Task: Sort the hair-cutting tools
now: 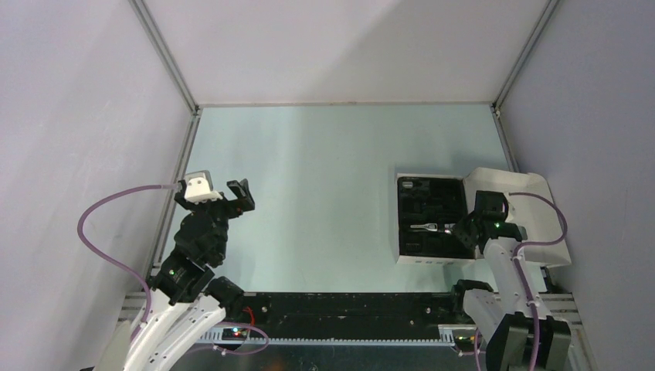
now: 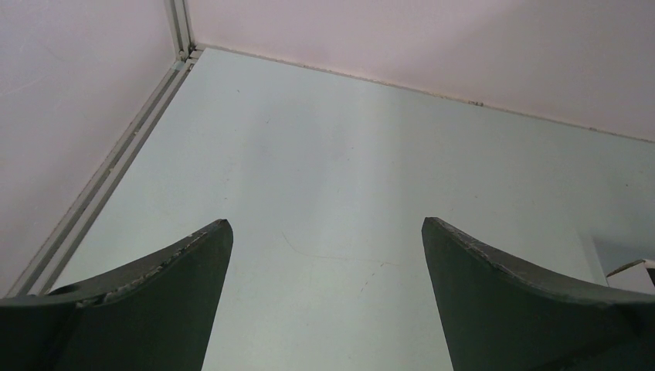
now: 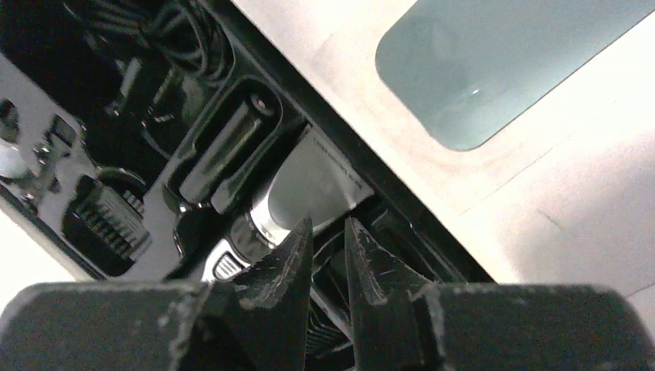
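Observation:
The hair-cutting tools lie in the black insert (image 1: 429,202) of an open white box (image 1: 421,260) at the right. The clipper body's silvery part (image 3: 309,182) shows just ahead of my right gripper (image 3: 328,222), which hangs low over the insert's right side (image 1: 466,232). Its fingers (image 3: 282,263) stand close together with a narrow gap, and a dark ribbed piece shows in that gap; I cannot tell whether they grip it. A toothed comb attachment (image 3: 108,220) and a long black piece (image 3: 224,151) sit in recesses. My left gripper (image 1: 216,191) (image 2: 327,224) is wide open above bare table, far from the box.
The box's white lid (image 1: 529,197) lies folded open to the right, its window (image 3: 502,69) showing the table through it. A coiled black cord (image 3: 162,31) fills one recess. Enclosure walls and a metal rail (image 2: 116,166) border the table on the left.

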Tool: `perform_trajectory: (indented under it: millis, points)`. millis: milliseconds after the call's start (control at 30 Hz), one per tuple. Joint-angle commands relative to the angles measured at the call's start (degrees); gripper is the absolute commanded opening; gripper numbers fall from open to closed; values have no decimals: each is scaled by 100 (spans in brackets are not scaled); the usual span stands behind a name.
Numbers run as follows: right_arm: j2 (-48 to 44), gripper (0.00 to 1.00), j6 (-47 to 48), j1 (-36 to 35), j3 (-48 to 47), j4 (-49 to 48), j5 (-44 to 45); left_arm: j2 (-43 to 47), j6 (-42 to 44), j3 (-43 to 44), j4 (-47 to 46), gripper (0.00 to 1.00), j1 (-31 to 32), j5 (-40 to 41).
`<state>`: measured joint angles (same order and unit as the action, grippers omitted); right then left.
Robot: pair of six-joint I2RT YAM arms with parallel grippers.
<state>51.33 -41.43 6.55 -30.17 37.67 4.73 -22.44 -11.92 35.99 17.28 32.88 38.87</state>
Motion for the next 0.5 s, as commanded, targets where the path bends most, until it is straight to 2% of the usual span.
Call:
perform_trajectory:
  millis: [0, 200, 267, 333, 467]
  points:
    - [-138, 26, -256, 320, 266, -300, -335, 25, 94, -36, -161, 100, 36, 121]
    - [-309, 26, -97, 356, 135, -323, -601, 12, 94, -31, -162, 100, 43, 129]
    - [-451, 29, 15, 356, -76, -198, -590, -7, 94, -30, -160, 100, 36, 137]
    - [-621, 35, 149, 356, -307, -50, -535, -36, 86, -35, -163, 100, 37, 138]
    - [-949, 54, 408, 427, -687, 202, -288, -58, 76, -23, -162, 100, 37, 150]
